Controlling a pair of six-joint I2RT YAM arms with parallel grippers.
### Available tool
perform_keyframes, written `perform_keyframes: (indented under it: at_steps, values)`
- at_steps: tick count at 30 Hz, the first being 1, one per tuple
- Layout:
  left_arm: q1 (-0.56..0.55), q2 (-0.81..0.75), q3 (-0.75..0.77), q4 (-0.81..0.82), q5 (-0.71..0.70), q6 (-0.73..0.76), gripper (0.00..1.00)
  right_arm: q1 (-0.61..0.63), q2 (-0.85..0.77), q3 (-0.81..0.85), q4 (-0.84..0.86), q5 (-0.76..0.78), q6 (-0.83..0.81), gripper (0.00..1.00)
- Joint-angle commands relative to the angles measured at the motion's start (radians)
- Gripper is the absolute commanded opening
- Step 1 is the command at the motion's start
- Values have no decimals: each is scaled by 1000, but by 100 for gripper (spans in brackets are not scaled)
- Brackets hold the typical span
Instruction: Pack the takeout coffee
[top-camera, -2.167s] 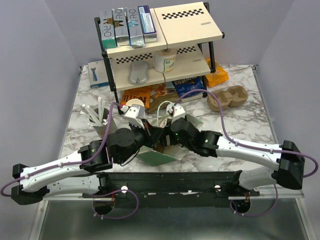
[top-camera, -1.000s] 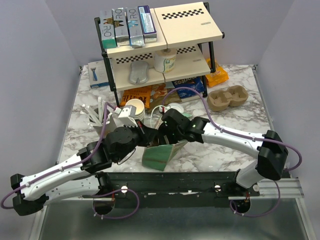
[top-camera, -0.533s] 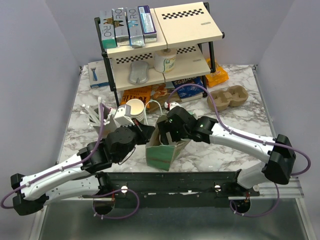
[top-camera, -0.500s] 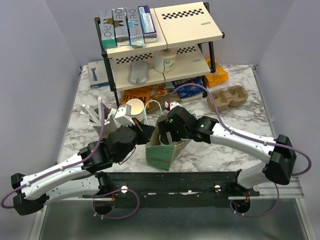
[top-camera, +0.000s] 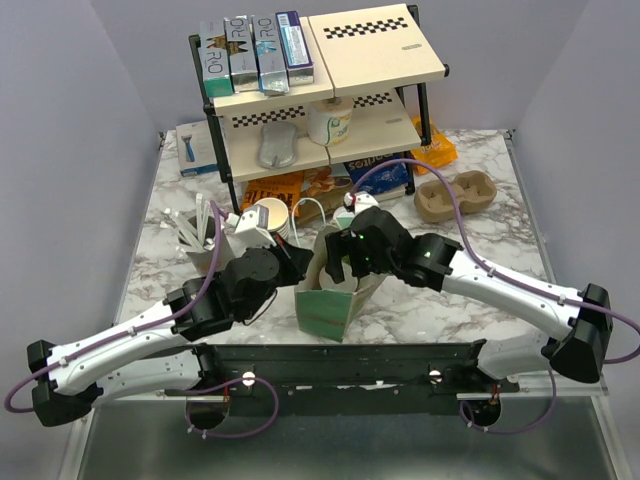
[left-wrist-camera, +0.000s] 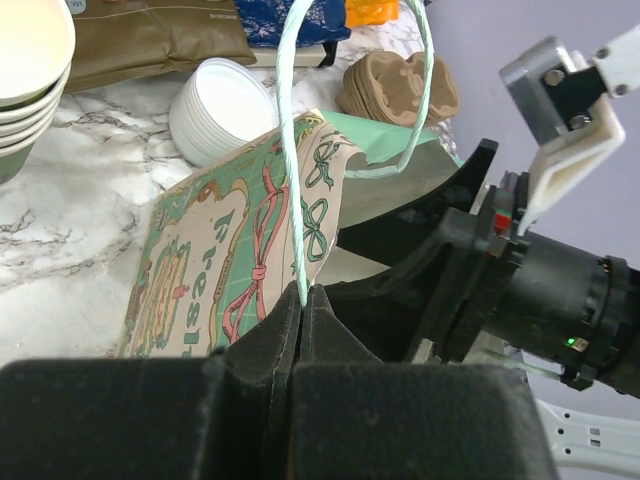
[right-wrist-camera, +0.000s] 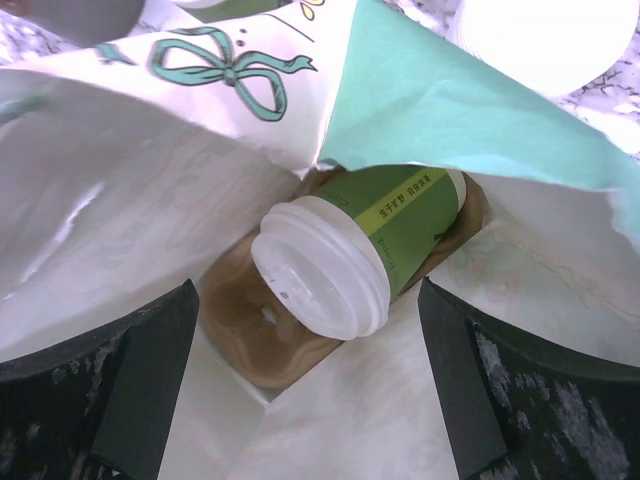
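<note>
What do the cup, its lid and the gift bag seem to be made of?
The lid looks like smooth, translucent white plastic with moulded ridges. The cup is probably paper, with matte green print. The bag is creased, folded paper printed with bows; its handle looks like thin cord.

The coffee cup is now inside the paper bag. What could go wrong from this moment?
1. The cream-and-green paper cup with white plastic lid lies tilted on the brown cardboard carrier at the bag's bottom, not upright; it may leak or roll.
2. The left gripper holds the green-printed paper bag only by its thin pale-green string handle; the bag could tip or sag.
3. The right gripper, open at the bag's mouth, might snag the paper when withdrawing.
</note>
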Motion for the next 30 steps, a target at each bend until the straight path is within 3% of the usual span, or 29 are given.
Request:
perform_keyframes:
  at_steps: [1,17,30]
  values:
    - [10,17,23,-48,-18,11,0,-8,-35,24,7,22,-1,100]
    - [16,29,25,-54,-11,30,0,-8,-214,68,48,28,-59,100]
    - [20,28,28,-23,-14,61,0,-7,-338,105,177,68,-167,100]
